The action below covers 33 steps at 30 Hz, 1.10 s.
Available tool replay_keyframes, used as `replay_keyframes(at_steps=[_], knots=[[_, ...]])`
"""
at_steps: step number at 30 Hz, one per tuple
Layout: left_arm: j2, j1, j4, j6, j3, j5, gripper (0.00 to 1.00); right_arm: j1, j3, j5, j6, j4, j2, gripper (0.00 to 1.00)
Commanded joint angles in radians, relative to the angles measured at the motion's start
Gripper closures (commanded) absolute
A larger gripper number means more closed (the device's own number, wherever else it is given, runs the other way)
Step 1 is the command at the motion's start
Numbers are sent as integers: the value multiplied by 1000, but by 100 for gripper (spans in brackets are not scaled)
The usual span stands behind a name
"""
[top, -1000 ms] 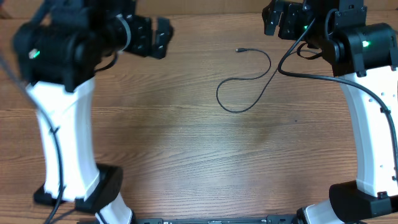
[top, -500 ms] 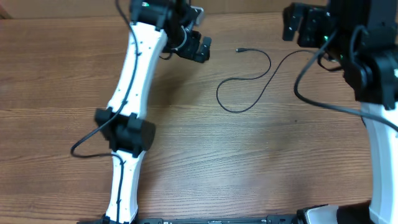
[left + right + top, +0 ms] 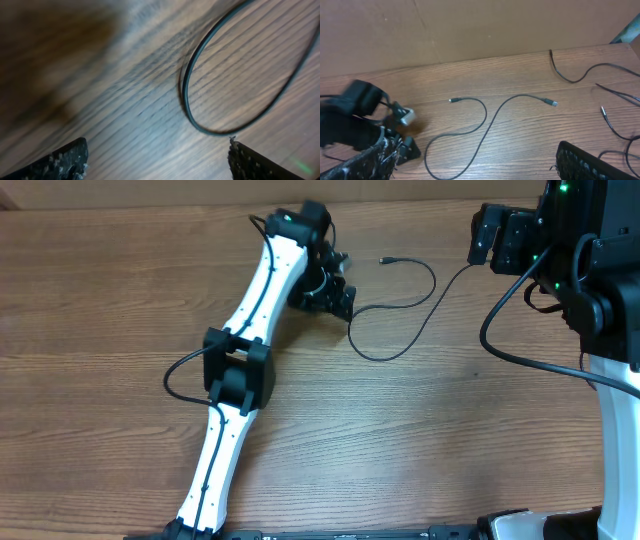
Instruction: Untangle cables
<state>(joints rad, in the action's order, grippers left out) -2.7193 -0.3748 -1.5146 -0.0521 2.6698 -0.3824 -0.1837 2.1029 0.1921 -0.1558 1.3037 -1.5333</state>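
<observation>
- The white-and-black left arm has come down from above and now stretches across the brown wood-grain bench. Its left gripper has reached the upper middle of the overhead view.
- The thin black cable with a small plug end lies in one loose curve at upper centre, just beside that gripper.
- The left jaws stand wide and hold nothing. The loop lies just ahead of them, so I'd guess they are lining up a pinch.
- The right gripper hangs at upper right, jaws wide and empty, probably keeping clear.
- Further thin black cords lie at the right wrist view's right edge.
</observation>
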Motion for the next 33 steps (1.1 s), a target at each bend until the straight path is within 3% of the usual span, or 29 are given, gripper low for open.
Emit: replay_keyframes(at_steps=[1, 7, 19, 30, 32, 33], knots=[[-39, -31, 2, -15, 1, -46, 10, 4, 22, 17, 5, 10, 9, 0], [-58, -74, 29, -14, 0, -46, 11, 4, 22, 18, 5, 31, 9, 0], [-58, -125, 54, 232, -2, 354, 11, 4, 22, 17, 5, 48, 9, 0], [-58, -135, 176, 248, -164, 363, 18, 4, 22, 18, 5, 68, 9, 0], [-58, -135, 211, 248, -238, 344, 85, 4, 22, 18, 5, 68, 9, 0], [-58, -135, 219, 247, -256, 333, 96, 4, 22, 18, 5, 68, 9, 0]])
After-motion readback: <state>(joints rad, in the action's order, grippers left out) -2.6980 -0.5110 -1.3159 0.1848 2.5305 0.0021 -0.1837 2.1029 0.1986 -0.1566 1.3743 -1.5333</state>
